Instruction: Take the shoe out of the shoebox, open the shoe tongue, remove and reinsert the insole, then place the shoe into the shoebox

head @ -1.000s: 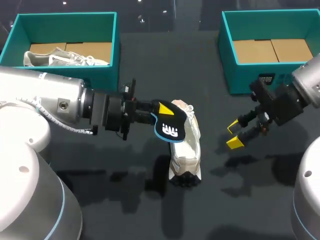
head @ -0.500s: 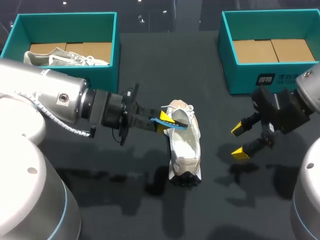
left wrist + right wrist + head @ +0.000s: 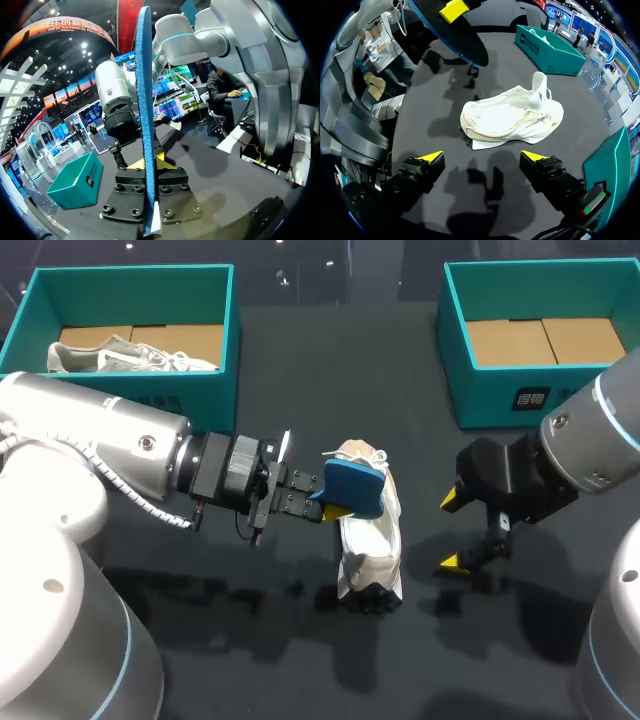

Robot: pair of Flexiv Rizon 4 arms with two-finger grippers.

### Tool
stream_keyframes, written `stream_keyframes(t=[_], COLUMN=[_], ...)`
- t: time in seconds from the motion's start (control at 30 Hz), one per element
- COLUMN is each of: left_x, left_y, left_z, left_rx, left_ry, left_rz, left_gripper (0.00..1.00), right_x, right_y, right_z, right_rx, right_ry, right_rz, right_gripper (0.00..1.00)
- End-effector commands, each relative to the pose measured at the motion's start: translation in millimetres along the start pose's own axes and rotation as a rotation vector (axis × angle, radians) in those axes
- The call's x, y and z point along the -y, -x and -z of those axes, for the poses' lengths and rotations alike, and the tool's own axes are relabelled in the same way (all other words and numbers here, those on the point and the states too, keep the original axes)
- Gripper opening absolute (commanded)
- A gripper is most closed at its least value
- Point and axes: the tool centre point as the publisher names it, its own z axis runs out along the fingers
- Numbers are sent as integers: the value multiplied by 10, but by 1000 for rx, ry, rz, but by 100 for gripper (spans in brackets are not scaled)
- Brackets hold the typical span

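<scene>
Left claw [image 3: 330, 502]: clamped on a blue insole [image 3: 356, 488], one yellow tip pressing each face. In the left wrist view the insole [image 3: 145, 100] stands edge-on between the fingers and rises well past them.

Insole: held in the air over the end of the white shoe [image 3: 370, 545] that lies nearer the shoeboxes. The right wrist view shows the insole [image 3: 454, 36] off the dark tabletop [image 3: 300, 360] and clear of the shoe.

Shoe: out of both boxes, resting on the tabletop near its middle, between the two arms. Its pale upper faces the head camera, and dark sole tread shows at the end nearest the robot.

Right claw [image 3: 452, 530]: fingers spread wide, gripping nothing, and well above the tabletop just to the right of the shoe. In its own wrist view the claw [image 3: 482, 157] has the shoe [image 3: 510, 120] lying ahead of its parted tips, apart from both.

Left shoebox [image 3: 130, 278]: teal, at the far left of the tabletop — a second pale shoe [image 3: 130, 355] lies inside on the brown cardboard floor.

Right shoebox [image 3: 545, 270]: teal, at the far right, well apart from the shoe on the tabletop, with its brown cardboard floor showing.
</scene>
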Motion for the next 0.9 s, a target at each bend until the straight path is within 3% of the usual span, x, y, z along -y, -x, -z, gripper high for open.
stream_keyframes(t=[0.03, 0.23, 0.57, 0.9], left_x=[-42, -42, -275, -379], left_y=[-12, -12, 13, 44], left_z=[-33, -33, -234, -396], left_rx=[3, 3, 27, 29], left_ry=[-6, -6, -47, -43], left_rz=[-2, -2, 0, -23], left_gripper=[0, 0, 0, 0], right_x=[32, 32, 20, -125], right_y=[1, 1, 264, 171], right_z=[-77, -77, -416, -527], right_rx=[3, 3, -33, -20], right_ry=[12, 12, -12, -62], right_rz=[-1, -1, -20, -53], right_gripper=[100, 100, 100, 100])
